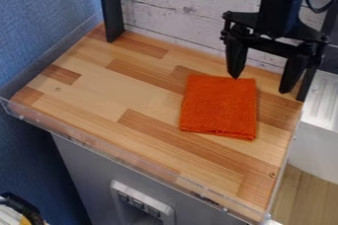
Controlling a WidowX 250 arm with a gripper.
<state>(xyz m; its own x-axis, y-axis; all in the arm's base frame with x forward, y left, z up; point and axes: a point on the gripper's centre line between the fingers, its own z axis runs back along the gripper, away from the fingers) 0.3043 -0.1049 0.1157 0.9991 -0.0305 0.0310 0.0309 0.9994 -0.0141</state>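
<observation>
We judged a poor grip the main risk: the cloth (218, 108) lay flat and thin on the table (99, 91), so tips closing too high could have skimmed over it, and tips pressed too low could have scraped the wood. One finger appeared above the cloth's far edge, the other beyond its right side in our view, so an off-centre pinch might have caught only a corner, bunching or dragging the cloth. We also saw the wall (185, 9) close behind, which the gripper (261, 84) could have bumped if it strayed backward.

We saw the arm (280, 7) come in at the upper right, its gripper hanging downward, jaws wide apart and holding nothing. We could not tell its exact height.
</observation>
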